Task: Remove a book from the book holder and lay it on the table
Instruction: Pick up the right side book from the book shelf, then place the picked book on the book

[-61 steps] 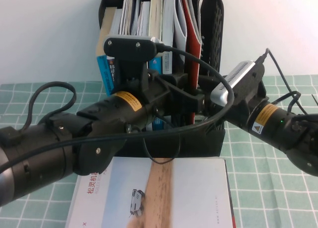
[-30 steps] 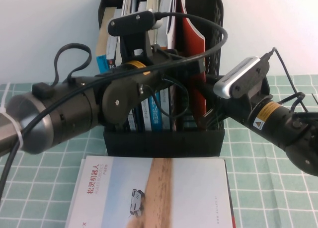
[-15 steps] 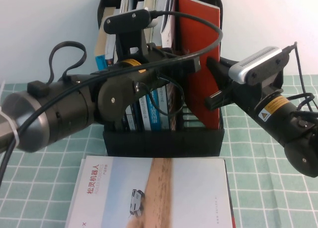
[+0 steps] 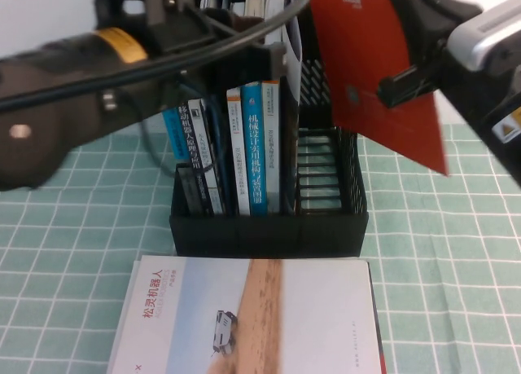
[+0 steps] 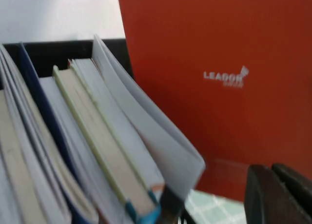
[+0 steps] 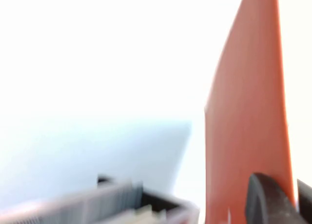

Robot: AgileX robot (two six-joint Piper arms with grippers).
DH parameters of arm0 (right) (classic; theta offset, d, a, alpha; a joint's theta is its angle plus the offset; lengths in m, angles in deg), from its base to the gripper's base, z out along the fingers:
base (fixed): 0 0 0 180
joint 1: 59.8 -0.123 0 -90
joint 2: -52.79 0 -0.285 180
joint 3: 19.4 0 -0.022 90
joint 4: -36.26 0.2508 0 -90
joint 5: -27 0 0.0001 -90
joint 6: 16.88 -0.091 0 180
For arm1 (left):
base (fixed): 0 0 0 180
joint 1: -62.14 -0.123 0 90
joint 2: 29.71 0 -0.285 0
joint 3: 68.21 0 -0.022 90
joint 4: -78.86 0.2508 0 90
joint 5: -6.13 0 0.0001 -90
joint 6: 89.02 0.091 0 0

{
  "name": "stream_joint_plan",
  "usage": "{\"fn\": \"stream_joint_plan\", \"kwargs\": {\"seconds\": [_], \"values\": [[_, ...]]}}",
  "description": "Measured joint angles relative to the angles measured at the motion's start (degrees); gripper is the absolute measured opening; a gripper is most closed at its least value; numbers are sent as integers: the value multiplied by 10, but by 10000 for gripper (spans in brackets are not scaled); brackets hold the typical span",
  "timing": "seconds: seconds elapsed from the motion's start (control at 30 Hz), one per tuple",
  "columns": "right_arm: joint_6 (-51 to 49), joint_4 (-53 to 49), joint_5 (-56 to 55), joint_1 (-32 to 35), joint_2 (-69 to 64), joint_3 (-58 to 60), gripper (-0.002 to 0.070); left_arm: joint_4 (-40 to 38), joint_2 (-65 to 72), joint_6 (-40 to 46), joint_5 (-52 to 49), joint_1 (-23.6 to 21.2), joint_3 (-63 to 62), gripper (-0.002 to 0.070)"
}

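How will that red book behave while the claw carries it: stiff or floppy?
Probably fairly stiff: the book hangs flat, unbent, pinched at one edge by the right gripper. Likely light, being thin. It may swing or slip. The left gripper sits by the holder.

The red book (image 4: 376,72) runs off the high view's top edge, and its far cover faces away. The right claw (image 4: 399,85) is partly behind it; the left claw (image 4: 277,60) is blurred. The striped white book (image 4: 252,321) is cropped below.
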State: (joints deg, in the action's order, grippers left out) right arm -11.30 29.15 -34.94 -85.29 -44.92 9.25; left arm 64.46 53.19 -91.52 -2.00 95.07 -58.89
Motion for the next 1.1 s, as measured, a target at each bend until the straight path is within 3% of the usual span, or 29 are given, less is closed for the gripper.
{"fn": "stream_joint_plan", "kwargs": {"seconds": [0.2,0.3,0.47,0.73,0.9,1.1], "values": [[26,-99,119,0,111,-11,13,42,-107,13,-163,-2,0,-3],[-12,-183,190,0,165,-28,13,54,-160,14,-207,-2,0,-3],[-144,-366,268,0,248,-48,13,61,-235,14,-260,-3,-1,-3],[-433,-696,244,0,299,-52,13,69,-297,-15,-363,-3,-6,-3],[-584,-822,182,-10,286,-52,13,42,-314,-39,-351,-3,25,-3],[-642,-907,203,-85,217,-52,13,-17,-358,-42,-253,-3,133,-3]]}}
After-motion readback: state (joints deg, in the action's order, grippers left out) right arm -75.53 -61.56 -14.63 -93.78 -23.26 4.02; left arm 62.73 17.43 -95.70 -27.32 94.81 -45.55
